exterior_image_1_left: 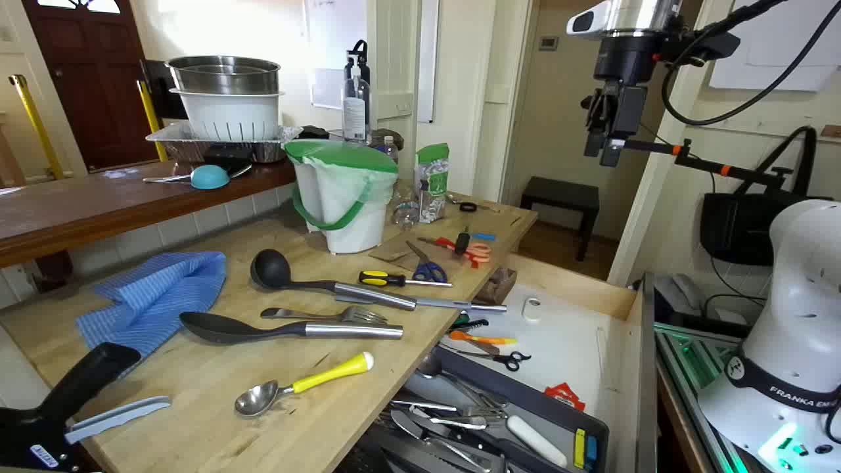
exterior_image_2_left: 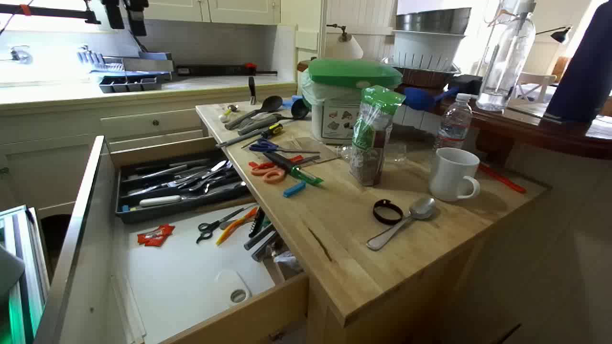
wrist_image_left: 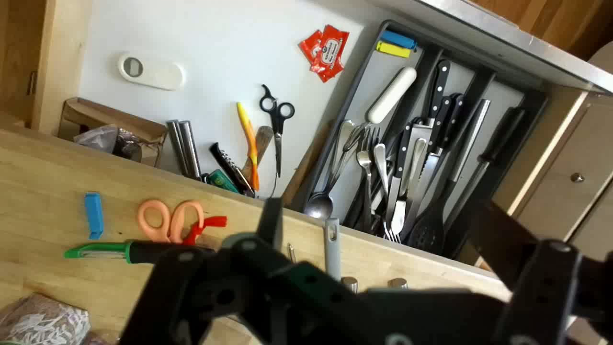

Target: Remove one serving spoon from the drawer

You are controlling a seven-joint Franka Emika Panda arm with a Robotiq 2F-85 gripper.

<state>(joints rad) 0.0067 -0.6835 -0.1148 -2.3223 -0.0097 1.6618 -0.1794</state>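
Observation:
The pale-wood drawer (wrist_image_left: 210,48) is open, with a dark utensil tray (wrist_image_left: 352,91); the drawer shows in both exterior views (exterior_image_1_left: 571,348) (exterior_image_2_left: 186,277). In the wrist view, a black slotted spoon (wrist_image_left: 427,232) with a broad oval head and silver handle lies in the tray among knives and forks. A fully all-black serving spoon cannot be made out. A black spoon (exterior_image_1_left: 220,326) with an oval head and silver handle lies on the counter, also visible in an exterior view (exterior_image_2_left: 271,103). My gripper (exterior_image_1_left: 600,157) is raised high above drawer and counter, fingers wide apart and empty in the wrist view (wrist_image_left: 383,218).
The counter (exterior_image_1_left: 210,394) overhangs part of the drawer. On it are a black ladle (exterior_image_1_left: 271,268), a yellow-handled metal spoon (exterior_image_1_left: 332,373), a screwdriver (exterior_image_1_left: 384,278), orange scissors (wrist_image_left: 167,223), a white bucket (exterior_image_1_left: 355,217), a green bag (exterior_image_1_left: 433,184) and a mug (exterior_image_2_left: 452,174).

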